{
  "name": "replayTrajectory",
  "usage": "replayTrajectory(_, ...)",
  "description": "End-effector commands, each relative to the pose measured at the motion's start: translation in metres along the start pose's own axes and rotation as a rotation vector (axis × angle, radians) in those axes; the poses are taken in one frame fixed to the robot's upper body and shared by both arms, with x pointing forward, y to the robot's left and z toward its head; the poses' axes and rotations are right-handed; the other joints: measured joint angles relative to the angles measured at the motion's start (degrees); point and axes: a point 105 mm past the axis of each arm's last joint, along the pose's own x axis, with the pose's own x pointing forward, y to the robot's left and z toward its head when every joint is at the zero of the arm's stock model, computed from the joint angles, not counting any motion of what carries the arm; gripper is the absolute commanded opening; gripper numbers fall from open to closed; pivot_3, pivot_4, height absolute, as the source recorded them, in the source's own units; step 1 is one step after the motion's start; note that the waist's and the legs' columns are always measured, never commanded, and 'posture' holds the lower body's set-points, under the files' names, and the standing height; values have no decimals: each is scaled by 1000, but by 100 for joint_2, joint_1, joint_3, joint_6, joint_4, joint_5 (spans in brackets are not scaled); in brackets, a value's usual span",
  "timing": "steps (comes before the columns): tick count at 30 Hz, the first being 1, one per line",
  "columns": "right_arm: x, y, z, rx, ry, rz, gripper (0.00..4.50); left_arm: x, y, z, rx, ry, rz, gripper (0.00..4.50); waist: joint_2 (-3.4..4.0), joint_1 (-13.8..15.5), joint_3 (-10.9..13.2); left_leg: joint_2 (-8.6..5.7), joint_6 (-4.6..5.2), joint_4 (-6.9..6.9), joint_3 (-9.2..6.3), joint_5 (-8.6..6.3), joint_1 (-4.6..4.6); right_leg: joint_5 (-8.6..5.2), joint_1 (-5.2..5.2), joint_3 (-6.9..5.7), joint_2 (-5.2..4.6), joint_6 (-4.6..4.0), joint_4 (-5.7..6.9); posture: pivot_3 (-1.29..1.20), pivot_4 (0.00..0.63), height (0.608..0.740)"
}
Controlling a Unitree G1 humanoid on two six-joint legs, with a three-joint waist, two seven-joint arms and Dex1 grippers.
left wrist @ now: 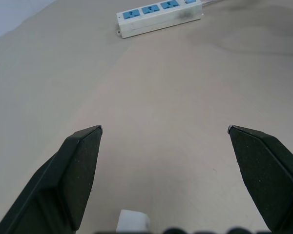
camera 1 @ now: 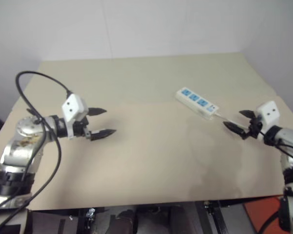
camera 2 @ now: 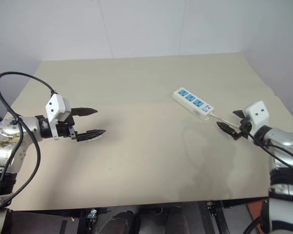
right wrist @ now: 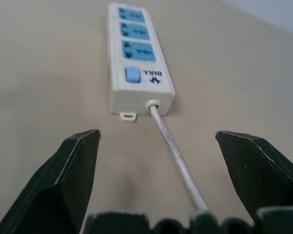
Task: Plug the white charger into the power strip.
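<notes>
The power strip [right wrist: 136, 63], a slim white bar with three blue sockets, lies just ahead of the right gripper [right wrist: 156, 141]. Its cord [right wrist: 178, 165] runs between those spread, empty fingers. The left gripper [camera 1: 101, 122] is likewise spread and empty.

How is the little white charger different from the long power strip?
The white charger is a small plain block, while the power strip is a long bar with three blue sockets. The charger lies just under the left end effector; the power strip lies in front of the right end effector, with its cord attached. Both are white and lie on the table.

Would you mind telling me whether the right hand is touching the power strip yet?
Apart. The right wrist view shows the open right hand short of the power strip, with bare table between fingertips and strip end; only the cord runs between them.
</notes>
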Motion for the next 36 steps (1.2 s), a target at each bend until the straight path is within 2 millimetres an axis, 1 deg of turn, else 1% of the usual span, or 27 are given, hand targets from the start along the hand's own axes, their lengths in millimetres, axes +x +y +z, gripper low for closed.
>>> replayTrajectory(1, 18, -10, -6, 1, 83, -65, 4459, 2, -1, 14, 65, -26, -14, 4500, 0, -26, 0, -2, -1, 0, 1, 1, -3, 0, -4, 3, -2, 0, 0, 0, 150, 740)
replayTrajectory(5, 31, -9, -11, 3, 145, -87, 4459, 7, -7, 13, 71, -16, -35, 4500, 0, -30, 0, -2, -1, -3, 3, 1, -6, 1, -9, 5, 0, 1, -6, 0, 150, 740)
replayTrajectory(8, 36, -6, -13, 14, 173, -83, 4459, 11, -14, 13, 72, -10, -60, 4500, 0, -37, 0, -2, -1, -2, 4, 0, -8, 3, -8, 8, -1, 5, -9, 0, 150, 740)
replayTrajectory(11, 39, -1, -14, 32, 194, -42, 3892, 13, -20, 12, 71, 0, -76, 4500, 0, -40, 0, -6, 0, 1, 7, 0, -6, 9, -6, 17, -1, 14, -11, 0, 150, 740)
replayTrajectory(13, 40, 1, -13, 41, 186, -30, 3268, 13, -21, 11, 69, 4, -74, 4500, 1, -47, 0, -6, 0, 1, 9, 0, -4, 9, -5, 20, 0, 14, -8, 0, 150, 740)
replayTrajectory(18, 43, 4, -11, 35, 183, -16, 1478, 13, -21, 8, 67, 15, -70, 4500, 0, -53, 0, -6, 0, 1, 11, 0, -2, 10, -6, 24, 1, 15, -8, 0, 150, 740)
replayTrajectory(20, 43, 4, -10, 31, 181, -16, 828, 14, -21, 9, 67, 12, -71, 4500, 0, -64, 0, -5, 0, 0, 12, 0, -2, 10, -7, 25, 3, 15, -8, 0, 150, 740)
replayTrajectory(21, 43, 4, -10, 24, 179, -12, 411, 14, -21, 9, 67, 11, -72, 4500, 1, -65, 0, -4, 0, 0, 12, 0, -2, 10, -7, 26, 5, 15, -8, 0, 150, 740)
replayTrajectory(22, 43, 4, -9, 16, 176, -9, 152, 15, -21, 9, 67, 10, -72, 4500, 1, -65, 0, -4, 0, 0, 13, 0, -2, 10, -8, 27, 5, 15, -8, 0, 150, 740)
replayTrajectory(23, 42, 4, -8, 10, 168, -6, 25, 15, -21, 9, 67, 10, -74, 4500, 1, -63, 0, -4, 0, 0, 13, 0, -1, 10, -8, 27, 5, 15, -7, 0, 150, 740)
replayTrajectory(26, 39, 6, -2, -18, 126, 37, 25, 16, -22, 9, 67, 11, -80, 4500, 1, -62, 0, -4, 0, 1, 14, 0, -1, 10, -6, 28, 5, 15, -7, 0, 150, 740)
replayTrajectory(28, 35, 15, 4, -77, 68, 109, 25, 16, -22, 8, 63, 13, -84, 4500, 0, -60, 0, -3, 1, 0, 15, -1, -2, 11, -9, 28, 5, 15, -8, 0, 150, 740)
replayTrajectory(30, 31, 28, 11, -117, -6, 173, 25, 15, -23, 6, 56, 19, -88, 4500, 0, -52, 0, -2, 1, -1, 14, -1, -4, 11, -11, 27, 6, 16, -8, 0, 150, 740)
replayTrajectory(33, 16, 53, 18, -159, -87, 222, 25, 16, -22, 3, 57, 34, -92, 4500, 1, -33, -1, 1, 2, -1, 14, -1, -6, 11, -14, 27, 8, 16, -6, 0, 150, 740)
replayTrajectory(36, -3, 74, 15, -193, -94, 230, 25, 17, -21, 4, 57, 31, -101, 4500, 1, -21, -1, 1, 2, 0, 13, -2, -9, 11, -20, 29, 8, 17, 0, 0, 150, 740)
